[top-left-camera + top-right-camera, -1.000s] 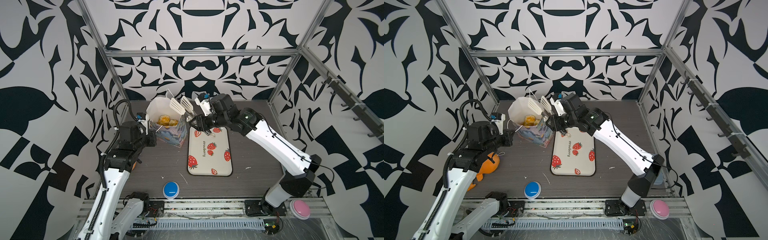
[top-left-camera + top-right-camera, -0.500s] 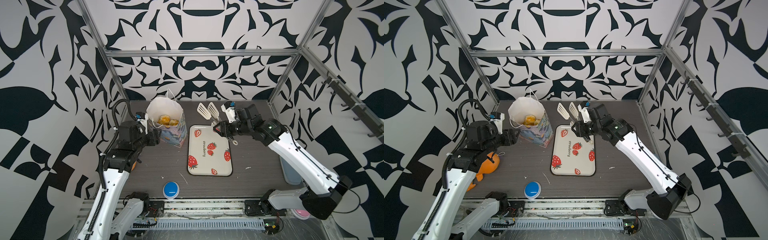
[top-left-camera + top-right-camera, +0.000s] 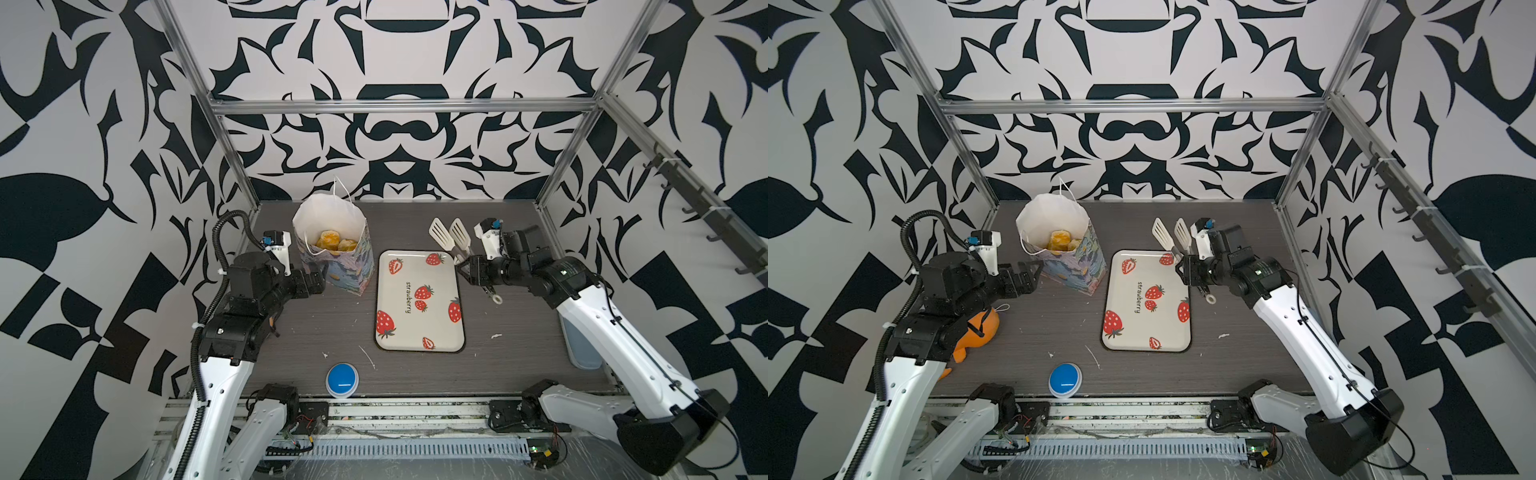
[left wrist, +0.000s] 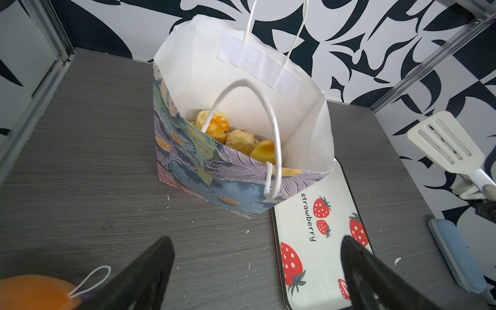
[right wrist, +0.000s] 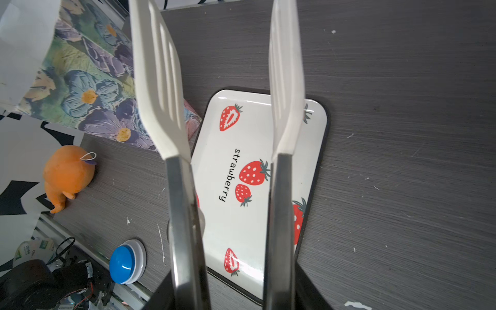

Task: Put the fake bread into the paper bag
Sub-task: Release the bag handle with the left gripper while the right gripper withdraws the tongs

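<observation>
Since the fake bread (image 4: pixel 214 126) lies heaped at the bottom of the paper bag (image 3: pixel 349 270), which stands upright on the tabletop (image 3: pixel 332 328) beside the bare tray (image 3: pixel 436 274), the job looks about finished. The risk now sits with the left end effector (image 4: pixel 256 247): its jaws gape wide and empty just beside the light bag, so a careless swing could snag the cord handle (image 4: pixel 277 139) and tip everything out. The right end effector (image 3: pixel 471 270) clamps the tongs (image 3: pixel 451 237) near the tray's edge; a loosened grip would drop them.
</observation>
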`<state>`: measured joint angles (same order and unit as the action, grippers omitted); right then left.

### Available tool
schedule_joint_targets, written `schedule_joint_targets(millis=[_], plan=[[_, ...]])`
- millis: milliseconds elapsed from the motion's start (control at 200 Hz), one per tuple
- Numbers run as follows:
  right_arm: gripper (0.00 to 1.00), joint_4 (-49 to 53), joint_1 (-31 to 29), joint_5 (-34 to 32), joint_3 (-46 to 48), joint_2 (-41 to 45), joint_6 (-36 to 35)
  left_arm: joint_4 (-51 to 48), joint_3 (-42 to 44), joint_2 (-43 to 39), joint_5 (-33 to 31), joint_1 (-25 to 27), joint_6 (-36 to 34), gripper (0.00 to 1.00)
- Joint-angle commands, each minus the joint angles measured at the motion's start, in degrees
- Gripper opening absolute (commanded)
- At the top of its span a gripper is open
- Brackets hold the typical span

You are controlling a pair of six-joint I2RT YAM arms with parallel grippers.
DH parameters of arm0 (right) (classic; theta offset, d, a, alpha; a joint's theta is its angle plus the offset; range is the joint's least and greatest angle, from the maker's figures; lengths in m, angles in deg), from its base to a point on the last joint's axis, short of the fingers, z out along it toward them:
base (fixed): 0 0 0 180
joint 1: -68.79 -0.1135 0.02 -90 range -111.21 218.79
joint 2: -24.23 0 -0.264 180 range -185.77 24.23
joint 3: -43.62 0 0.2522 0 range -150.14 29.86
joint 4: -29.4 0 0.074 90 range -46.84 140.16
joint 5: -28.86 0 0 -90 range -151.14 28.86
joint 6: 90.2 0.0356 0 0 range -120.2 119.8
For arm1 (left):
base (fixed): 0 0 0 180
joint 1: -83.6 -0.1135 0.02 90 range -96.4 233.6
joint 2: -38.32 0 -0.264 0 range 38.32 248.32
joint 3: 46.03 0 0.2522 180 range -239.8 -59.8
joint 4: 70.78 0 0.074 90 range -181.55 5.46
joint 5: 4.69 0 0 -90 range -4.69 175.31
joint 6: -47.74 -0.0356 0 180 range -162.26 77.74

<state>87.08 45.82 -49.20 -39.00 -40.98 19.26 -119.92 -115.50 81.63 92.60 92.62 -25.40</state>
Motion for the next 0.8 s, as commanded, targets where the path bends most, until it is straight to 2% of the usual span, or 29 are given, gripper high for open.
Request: schedule_joint_targets(millis=[0,210,375,545,795], plan=[[0.51,-1.82,2.08,1.07,2.26,2.4,-0.81,1.06,2.5,-1.57,1.58,-0.1,3.67,0.99],[0.5,-4.63,6.05,0.64,9.7,4.16,2.46,3.41,7.59,-3.91,1.42,-0.06,8.52,0.99],[0.5,-6.68,7.93,-1.32,14.07,4.75,4.39,5.87,12.4,-6.68,-0.47,1.03,9.28,0.99],[0.5,-8.86,10.63,-1.24,17.51,3.53,5.55,7.48,15.54,-9.7,-3.03,1.87,7.07,0.99],[0.5,-12.42,14.75,-0.49,21.77,0.73,7.51,9.4,18.72,-9.22,-6.8,3.38,3.46,0.99]])
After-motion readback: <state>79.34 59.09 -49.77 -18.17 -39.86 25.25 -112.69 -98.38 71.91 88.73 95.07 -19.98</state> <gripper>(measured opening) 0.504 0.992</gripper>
